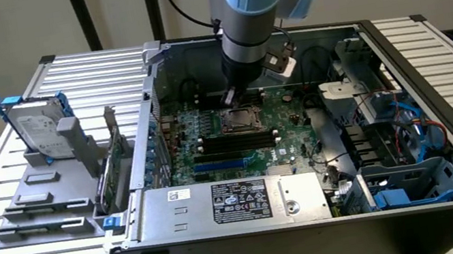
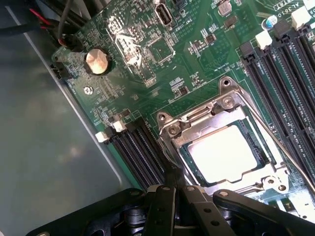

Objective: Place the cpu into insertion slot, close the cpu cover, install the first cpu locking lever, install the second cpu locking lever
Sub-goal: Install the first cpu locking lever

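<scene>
We see the cpu (image 2: 224, 155) lying flat, face up in the insertion slot (image 1: 239, 119), its pale, smooth metal top glaring with light. Being square, it has no long axis, and its edges run parallel to the socket's sides. The cpu cover (image 2: 197, 122), a thin stamped silver frame, lies down around it, with the chip showing through the cut-out. A slim wire lever (image 2: 280, 142) runs along one side of the cover, parallel to the long black memory slots (image 2: 288, 73). The gripper (image 2: 176, 189) hangs right at the socket's edge, its matte black fingers drawn narrow and almost meeting. We cannot tell whether they pinch anything. In the exterior view the socket sits on the green circuit board (image 1: 288, 136), just beyond the memory slots, inside the open computer case (image 1: 441, 91).
</scene>
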